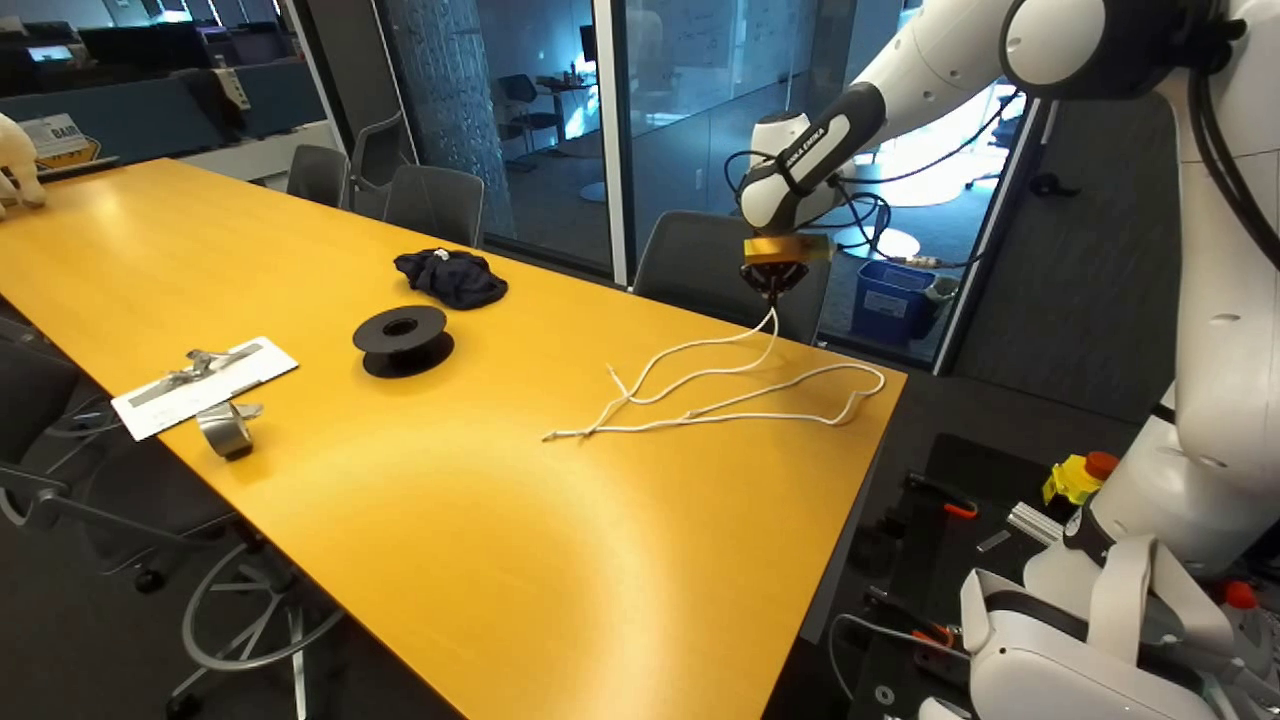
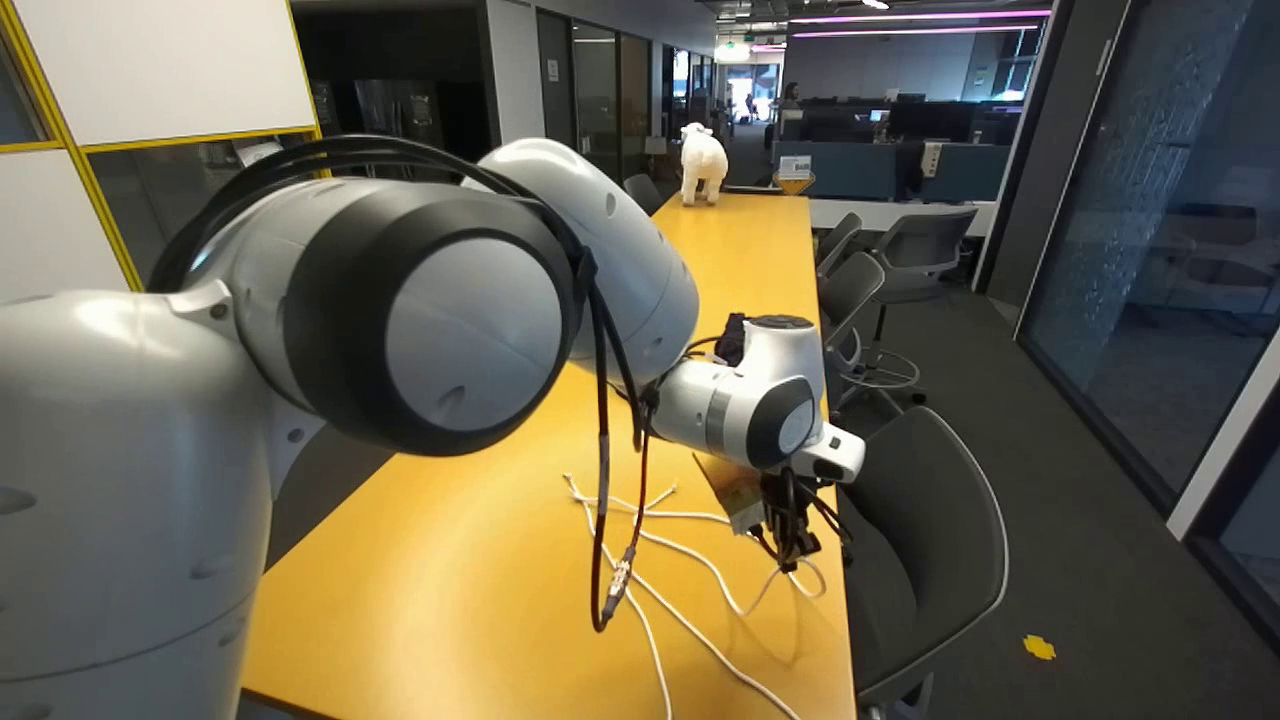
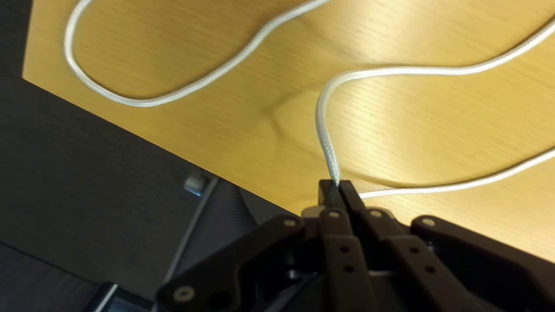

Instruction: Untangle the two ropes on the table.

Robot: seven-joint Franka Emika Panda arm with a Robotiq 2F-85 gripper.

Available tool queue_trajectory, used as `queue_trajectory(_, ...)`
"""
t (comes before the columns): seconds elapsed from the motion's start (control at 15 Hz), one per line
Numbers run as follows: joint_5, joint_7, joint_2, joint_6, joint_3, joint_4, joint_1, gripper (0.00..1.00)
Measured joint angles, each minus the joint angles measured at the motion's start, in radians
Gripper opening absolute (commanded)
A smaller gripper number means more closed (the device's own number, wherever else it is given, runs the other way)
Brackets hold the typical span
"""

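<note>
From the left in an exterior view, a flat white strip [image 1: 165,415], a silver tape roll [image 1: 236,432], a black spool [image 1: 400,345] and a dark cloth [image 1: 455,283] lie on the yellow-orange table [image 1: 480,520]. Next come the two ropes [image 1: 628,399], their whitish strands crossing on the table, then the gripper [image 1: 773,298], its fingers together, clamped on one rope [image 3: 412,70], part of which is raised off the surface. Farther right, the other rope [image 3: 143,102] bends in a loop near the table's corner.
</note>
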Motion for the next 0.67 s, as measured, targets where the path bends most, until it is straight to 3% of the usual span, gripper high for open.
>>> queue_trajectory(0.67,0.085,-0.121,0.064,-0.082,-0.026,-0.036,-0.059,0.01)
